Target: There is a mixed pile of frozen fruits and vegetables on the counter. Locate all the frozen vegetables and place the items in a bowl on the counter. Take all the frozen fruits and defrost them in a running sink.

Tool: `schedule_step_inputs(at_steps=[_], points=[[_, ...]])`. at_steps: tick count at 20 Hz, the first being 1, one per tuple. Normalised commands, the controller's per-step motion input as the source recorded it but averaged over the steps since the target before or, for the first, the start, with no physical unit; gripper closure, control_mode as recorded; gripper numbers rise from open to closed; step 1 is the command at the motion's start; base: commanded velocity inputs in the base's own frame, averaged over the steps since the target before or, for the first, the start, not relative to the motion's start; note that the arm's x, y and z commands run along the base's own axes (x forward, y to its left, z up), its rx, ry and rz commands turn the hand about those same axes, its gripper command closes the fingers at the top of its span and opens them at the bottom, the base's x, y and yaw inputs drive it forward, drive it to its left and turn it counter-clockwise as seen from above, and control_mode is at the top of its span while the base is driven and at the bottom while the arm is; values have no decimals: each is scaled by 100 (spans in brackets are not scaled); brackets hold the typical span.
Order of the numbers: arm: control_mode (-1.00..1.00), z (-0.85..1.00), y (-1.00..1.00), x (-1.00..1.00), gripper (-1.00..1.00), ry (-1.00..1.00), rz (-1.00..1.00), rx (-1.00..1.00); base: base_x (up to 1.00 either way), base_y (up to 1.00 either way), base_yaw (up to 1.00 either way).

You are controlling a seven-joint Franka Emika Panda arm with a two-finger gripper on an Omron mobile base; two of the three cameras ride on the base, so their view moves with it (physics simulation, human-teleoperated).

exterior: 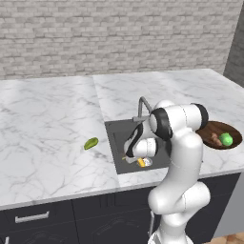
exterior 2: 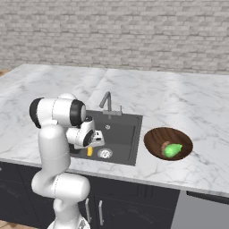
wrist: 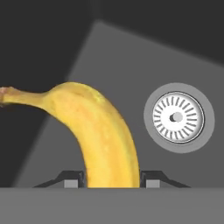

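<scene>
Gripper (wrist: pixel 111 181): down inside the sink, pointing at the basin floor. The two dark fingertips (wrist: pixel 72 180) stand one on each side of the banana, right against its skin; whether they press it or have just let go cannot be told.
Banana (wrist: pixel 103 135): yellow, curved, its brownish stem end reaching out to the left edge of the hand view. Its lower end sits between the fingertips. In the base views it shows as a small yellow piece (exterior: pixel 141 162) just under the hand, low in the basin.
Drain (wrist: pixel 178 117): round, silver, slotted, on the basin floor just beside the banana and apart from it.
Sink (exterior 2: pixel 123 134): dark grey rectangular basin set into the counter, with the drain near its front edge.
Faucet (exterior 2: pixel 106 102): grey, curved, at the back rim of the sink, arching over the basin.
Arm (exterior: pixel 178 157): white with dark joints, bent forward and down over the front rim of the sink.
Bowl (exterior 2: pixel 157 136): dark-brown wood, round and shallow, on the counter just to the right of the sink.
Bowl contents: a bright green piece (exterior 2: pixel 172 150) and a reddish-brown lump (exterior 2: pixel 164 146), touching each other.
Olive-green oval (exterior: pixel 91 143): alone on the counter left of the sink, near the basin's left rim.
Counter (exterior: pixel 47 119): white marble with grey veins, over dark cabinets.
Back wall (exterior 2: pixel 134 31): pale grey brick.
</scene>
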Motion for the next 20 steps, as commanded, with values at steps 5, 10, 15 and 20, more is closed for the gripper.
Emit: schedule_step_inputs(at_steps=[5,10,15,20], points=[[-100,-5,5,5,-100,0,0,0,0,0,0],[-100,-3,1,3,-100,0,0,0,0,0,0],[-100,18,0,1,-100,3,1,0,0,0,0],[-100,49,3,0,-100,-3,0,1,0,0,0]])
